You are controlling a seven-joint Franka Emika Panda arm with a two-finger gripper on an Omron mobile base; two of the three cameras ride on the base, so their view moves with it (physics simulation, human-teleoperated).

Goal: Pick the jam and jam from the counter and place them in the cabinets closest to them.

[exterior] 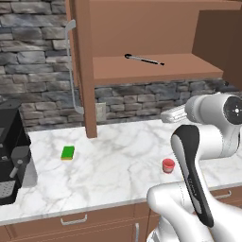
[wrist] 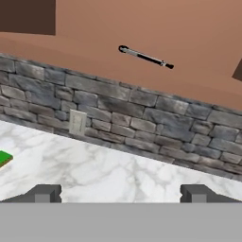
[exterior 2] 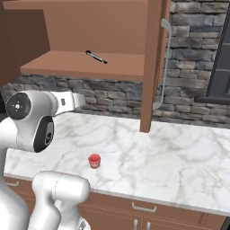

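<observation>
Reaching for the jam [exterior: 168,165] means coming down and back from where the hand [wrist: 120,194] now points. The hand is empty, its two fingertips [wrist: 43,193] spread wide apart, and it looks level across the counter [exterior: 118,156] at the stone wall below the cabinet [exterior: 156,33], not at the jar. The jam, a small squat jar with a red lid and paler body, stands upright on the counter near its front edge, well forward of the stone wall and on the robot's side of the open cabinet shelf [exterior: 156,68]. In the right base view the jam [exterior 2: 94,161] sits lower than the outstretched forearm, nearer the counter's front edge. So the jar likely lies beneath and behind the hand's line of sight; I judge the wrist must tip downward and pull back before the fingers can straddle it. Being round and upright, the jar offers no preferred side for a grasp. On the shelf lies a thin dark tool [exterior: 144,59].
</observation>
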